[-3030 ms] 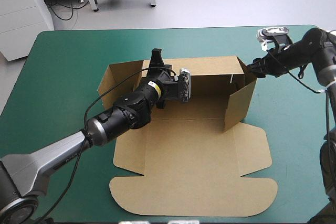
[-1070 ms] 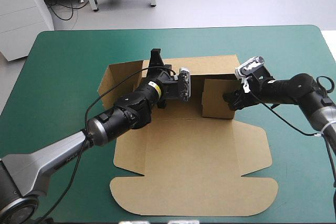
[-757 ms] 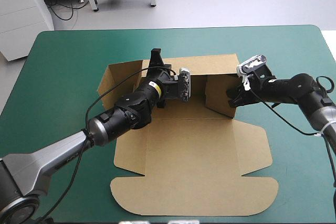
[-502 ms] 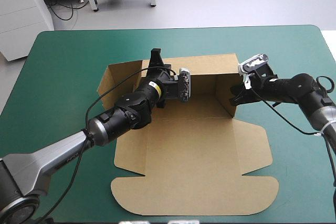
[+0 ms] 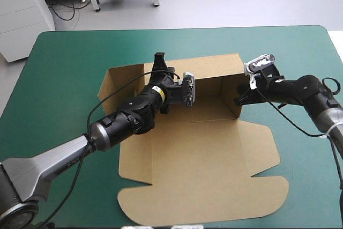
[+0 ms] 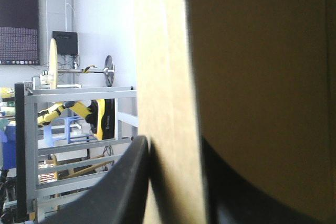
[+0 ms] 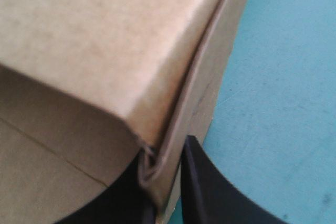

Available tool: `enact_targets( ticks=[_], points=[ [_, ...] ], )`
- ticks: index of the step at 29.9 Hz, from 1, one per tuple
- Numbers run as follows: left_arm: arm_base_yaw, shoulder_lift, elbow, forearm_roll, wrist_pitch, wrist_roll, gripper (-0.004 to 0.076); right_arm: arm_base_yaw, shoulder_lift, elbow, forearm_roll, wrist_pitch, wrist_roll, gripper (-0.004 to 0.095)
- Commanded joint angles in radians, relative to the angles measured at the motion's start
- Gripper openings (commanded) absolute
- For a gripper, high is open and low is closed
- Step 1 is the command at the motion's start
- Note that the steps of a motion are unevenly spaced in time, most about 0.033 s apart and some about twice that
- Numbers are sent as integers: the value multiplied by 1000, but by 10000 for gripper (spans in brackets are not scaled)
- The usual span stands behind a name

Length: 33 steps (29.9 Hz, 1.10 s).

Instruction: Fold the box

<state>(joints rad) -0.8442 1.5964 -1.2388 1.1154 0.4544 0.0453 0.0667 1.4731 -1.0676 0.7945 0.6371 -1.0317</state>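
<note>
The box (image 5: 198, 164) lies about the middle of the teal-green cover (image 5: 59, 79), partly set up. Its far wall (image 5: 214, 67) stands upright. The right side wall (image 5: 231, 99) also stands, meeting the far wall at the box's far right corner. The left flap (image 5: 115, 84) spreads outward from the box's left side; I cannot tell how far it is raised. The floor (image 5: 211, 115) and, on the box's near side, the lid panel (image 5: 203, 202) with its rounded corners lie flat on the cover.

Inside the raised walls there is only my left arm, which reaches across the floor to the far wall. My left gripper (image 5: 159, 60) sits on that wall's top edge, toward the box's left end. In the left wrist view, my left gripper (image 6: 176, 153) has one black finger on each side of the board's edge, opening to let go of it.

My right gripper (image 5: 240, 100) is at the outer face of the right side wall, just beside the box's far right corner. In the right wrist view, my right gripper (image 7: 165, 184) has its fingers nearly together with the doubled edge of that wall squeezed between them, and teal-green cover shows just outside the box.
</note>
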Motion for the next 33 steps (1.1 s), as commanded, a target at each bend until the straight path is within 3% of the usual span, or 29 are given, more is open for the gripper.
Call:
enact_targets(
  ticks=[1, 5, 21, 28, 33],
  points=[
    [-35, -76, -20, -31, -27, -16, 347, 6, -38, -24, 75, 46, -18, -22],
    [-76, -119, -20, -133, -16, -16, 441, 6, -38, -26, 77, 44, -9, -22],
    [-316, -205, -41, -344, 84, -16, 442, 6, -38, -28, 97, 10, 13, -21],
    [-256, -205, -196, -541, 126, -17, 442, 6, -38, -28, 101, 6, 13, -22],
    [-51, -203, -329, -743, 154, -17, 442, 6, -38, -28, 101, 4, 20, -22]
  ],
)
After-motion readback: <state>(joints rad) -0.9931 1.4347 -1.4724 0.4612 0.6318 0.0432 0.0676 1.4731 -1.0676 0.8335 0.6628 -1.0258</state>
